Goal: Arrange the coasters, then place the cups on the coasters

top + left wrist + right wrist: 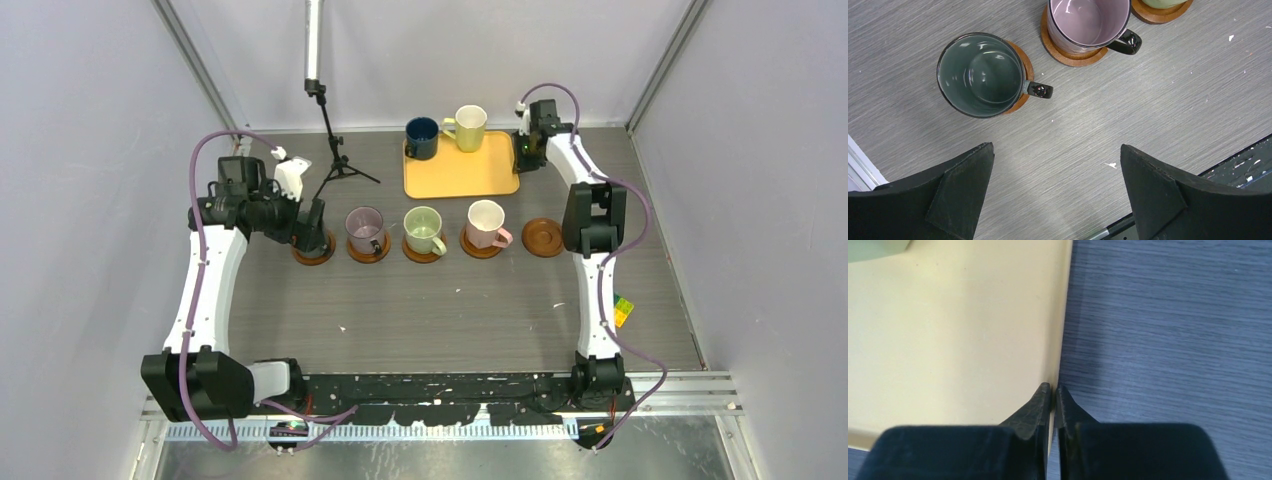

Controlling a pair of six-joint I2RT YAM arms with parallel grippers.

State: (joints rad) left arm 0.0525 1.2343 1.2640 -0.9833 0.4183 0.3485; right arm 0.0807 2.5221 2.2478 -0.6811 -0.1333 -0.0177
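Coasters: five show in a row across the middle of the surface (450, 310), running from 9 to 3 o'clock. I cannot find a sixth.
Seated cups: from the 9 o'clock end, the dark green cup (980, 75), mauve cup (1088, 20), light green cup (424, 230) and pink cup (486, 224) each stand on a coaster.
Bare coaster (543, 237): at the 3 o'clock end of the row, just beside the pink cup's coaster.
Waiting cups: the navy cup (421, 137) and pale yellow cup (468, 127) stand side by side at the 12 o'clock edge of the tray (460, 178).
Right pincer (1053, 390): clenched on the tray's thin rim at its 3 o'clock side, not on a cup.
Left pincer (1055, 150): released, jaws wide, holding nothing, hovering at 6 o'clock of the dark green cup.
Risk: a tug on the rim could jolt both waiting cups into tipping or sliding. The thin lip could also slip out of the pinch.
Second risk: a tray dragged toward 6 o'clock would likely shove the pink and light green cups off their coasters.
Shortfall: there are two waiting cups and only one bare coaster in sight.
Around: a tripod (335, 150) stands at 9 o'clock of the tray, and a toy block (622, 310) lies by the right arm.
In the way: the row of cups lies close to the tray's 6 o'clock edge.
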